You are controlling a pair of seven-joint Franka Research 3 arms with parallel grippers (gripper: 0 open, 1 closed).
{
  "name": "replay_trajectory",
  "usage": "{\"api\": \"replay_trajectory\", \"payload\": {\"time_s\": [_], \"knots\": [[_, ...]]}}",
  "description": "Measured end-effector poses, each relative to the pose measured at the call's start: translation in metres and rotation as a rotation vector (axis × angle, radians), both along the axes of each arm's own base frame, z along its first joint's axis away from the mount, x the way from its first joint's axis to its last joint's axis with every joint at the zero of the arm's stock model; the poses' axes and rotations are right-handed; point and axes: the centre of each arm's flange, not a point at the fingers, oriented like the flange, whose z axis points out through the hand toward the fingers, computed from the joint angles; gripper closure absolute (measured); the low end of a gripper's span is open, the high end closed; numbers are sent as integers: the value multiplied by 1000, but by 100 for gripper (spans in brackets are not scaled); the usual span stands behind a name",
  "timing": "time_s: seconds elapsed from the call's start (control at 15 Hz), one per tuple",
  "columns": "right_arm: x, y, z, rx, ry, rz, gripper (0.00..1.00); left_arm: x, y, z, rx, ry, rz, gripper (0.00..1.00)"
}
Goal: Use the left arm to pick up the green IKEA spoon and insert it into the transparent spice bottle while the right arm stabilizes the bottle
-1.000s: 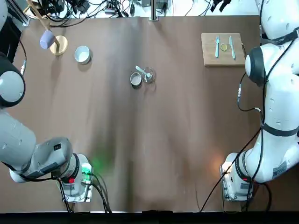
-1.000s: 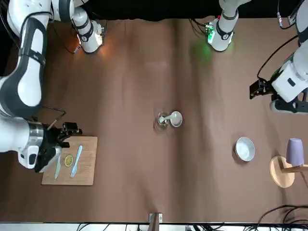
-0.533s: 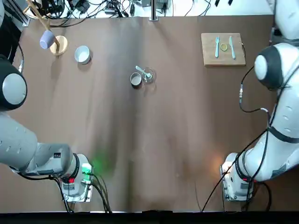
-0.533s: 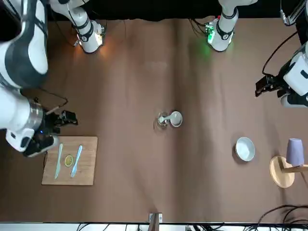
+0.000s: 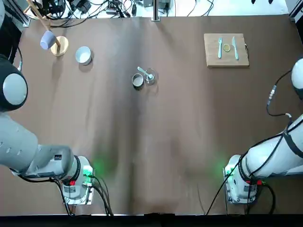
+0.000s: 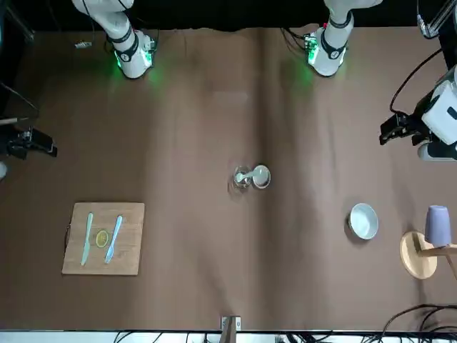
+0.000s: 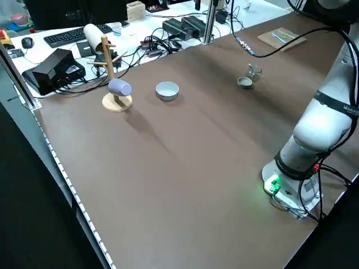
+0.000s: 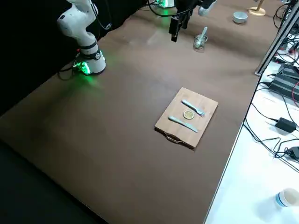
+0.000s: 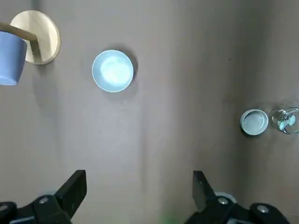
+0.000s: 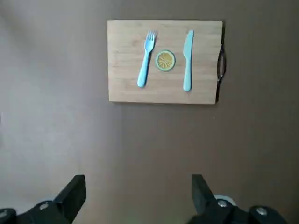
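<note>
Both arms are mostly cut off at the picture edges, pulled back high off the table. The left gripper (image 9: 138, 198) hangs with its fingers spread wide and empty, looking down on the table's far left part; the right gripper (image 10: 138, 198) is likewise spread and empty above the cutting board (image 5: 226, 49) at the far right corner. The green spoon (image 5: 145, 73) stands tilted inside the clear spice bottle (image 5: 150, 77) near the middle of the table (image 5: 165, 142), its bowl blurred by the glass. A grey cap (image 5: 138, 81) sits just beside the bottle. A white bowl (image 5: 83, 55) and a mug stand (image 5: 58, 45) occupy the far left corner. Cables and boxes crowd the desk beyond the table's far edge.
</note>
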Motion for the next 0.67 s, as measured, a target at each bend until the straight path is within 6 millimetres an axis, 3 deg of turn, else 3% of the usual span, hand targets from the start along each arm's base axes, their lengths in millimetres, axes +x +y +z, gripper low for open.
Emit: {"api": "replay_trajectory", "payload": {"time_s": [0.2, 0.67], "knots": [[-14, -10, -9, -33, 15, -13, 0, -2, 9, -2, 14, 27, 13, 0], [-17, -1, -3, -51, 8, -10, 0, -4, 11, -2, 22, 36, 15, 0]]}}
